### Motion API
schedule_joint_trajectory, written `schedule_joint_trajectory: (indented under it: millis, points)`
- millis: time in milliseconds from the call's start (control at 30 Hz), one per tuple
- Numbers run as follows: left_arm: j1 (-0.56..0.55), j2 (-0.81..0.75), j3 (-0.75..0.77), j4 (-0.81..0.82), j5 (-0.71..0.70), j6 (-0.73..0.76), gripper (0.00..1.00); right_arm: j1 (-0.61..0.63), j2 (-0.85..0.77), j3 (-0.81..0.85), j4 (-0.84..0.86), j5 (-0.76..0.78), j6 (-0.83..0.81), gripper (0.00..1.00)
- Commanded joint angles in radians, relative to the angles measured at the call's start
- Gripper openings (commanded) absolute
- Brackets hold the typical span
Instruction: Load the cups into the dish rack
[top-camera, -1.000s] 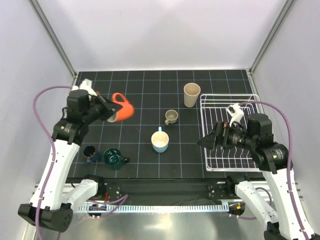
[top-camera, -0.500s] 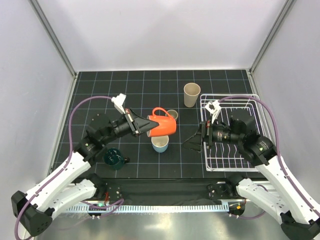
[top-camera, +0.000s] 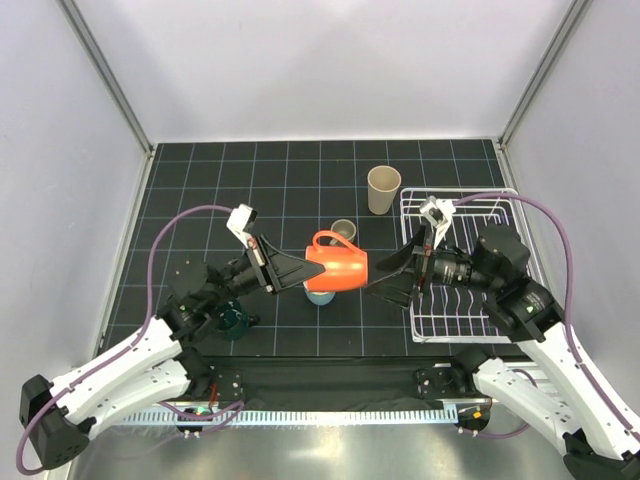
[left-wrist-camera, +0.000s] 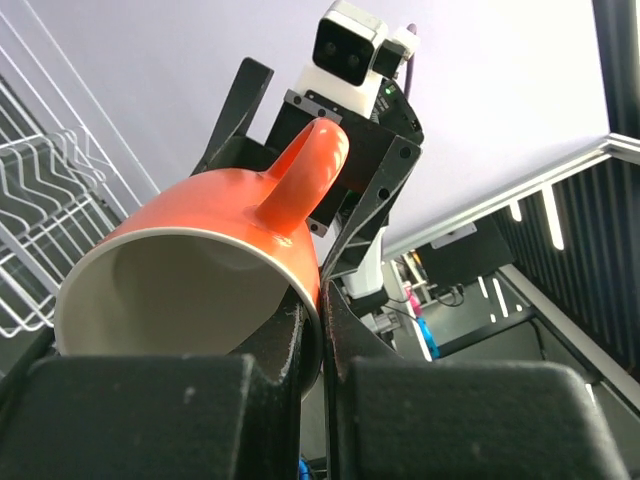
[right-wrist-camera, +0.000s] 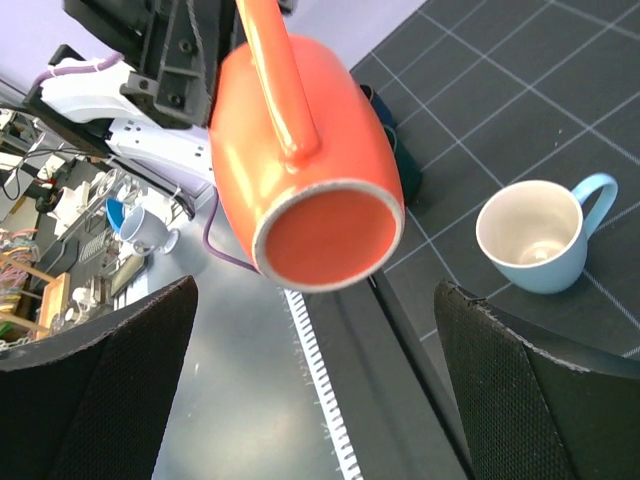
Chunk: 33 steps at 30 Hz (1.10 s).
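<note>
Pinching orange cup (top-camera: 340, 272) aloft, left pincer (top-camera: 301, 272).

We see a black mat (top-camera: 270, 180) with a pale grid across the middle of the top view, plain walls (top-camera: 320, 60) above it — slanting metal posts (top-camera: 105, 75) at upper left and upper right. A white toothed strip (top-camera: 330, 414) runs along the bottom.

Black gridded mat (top-camera: 270, 170), pale lilac walls (top-camera: 320, 60), metal corner posts (top-camera: 105, 70), even light

White-and-black arms (top-camera: 115, 365), purple cables (top-camera: 520, 196)
</note>
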Motion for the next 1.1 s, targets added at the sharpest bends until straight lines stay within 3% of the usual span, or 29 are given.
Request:
schedule_joint_trajectory:
  millis: [0,233,567,1067]
  points:
    - [-0.032,-0.033,-0.016,0.229,-0.028,-0.044,0.0,0.006,-0.017,0.039,0.087,0.012,-0.015,1.0]
    - [-0.093,-0.022,-0.033,0.258,-0.054,-0.029,0.0,0.006,0.024,0.086,0.14,0.02,0.018,0.99]
    - [-0.172,0.068,-0.042,0.356,-0.089,-0.02,0.0,0.052,0.094,0.073,0.27,0.021,0.143,0.89]
    - [-0.216,0.14,-0.027,0.45,-0.1,-0.029,0.0,0.124,0.098,-0.007,0.336,0.094,0.167,0.64]
